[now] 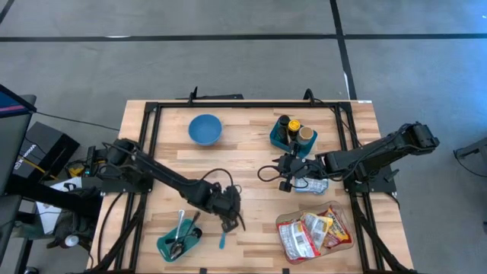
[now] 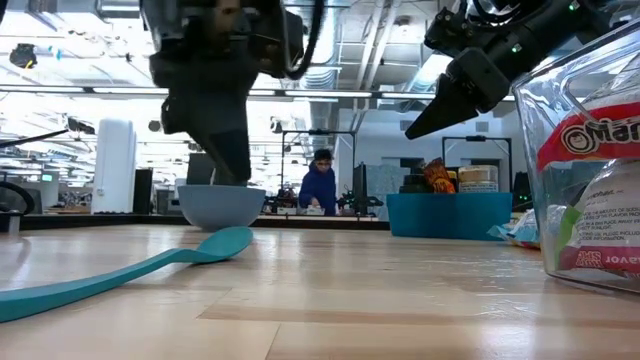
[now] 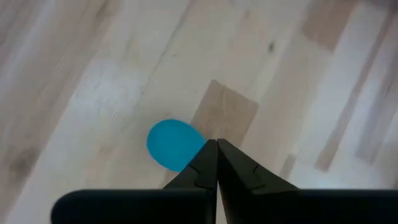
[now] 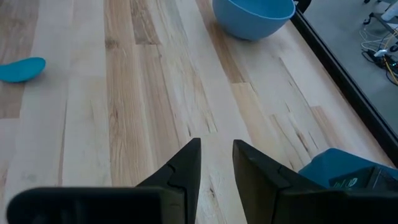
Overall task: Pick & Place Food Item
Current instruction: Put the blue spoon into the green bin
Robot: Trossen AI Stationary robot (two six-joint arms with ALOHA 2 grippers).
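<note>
Near edge of counter (image 1: 251, 164): clear tray of packaged food (image 1: 314, 234) is lodged at the right; left claw (image 1: 227, 219), fingers pressed together and empty, is held just above the teal spoon (image 1: 222, 240), which could be knocked. Mid-counter: right claw (image 1: 285, 173), slightly parted and empty, is poised beside a loose food packet (image 1: 313, 185); a misjudged approach could push the packet away. Far side: blue bowl (image 1: 205, 129) and teal bin (image 1: 292, 135) could be struck.

Clear tray (image 1: 283, 242) of snack packets (image 1: 314, 232), table's near-right

Bright even overhead light, soft shadows, blurred foreground in low view.
</note>
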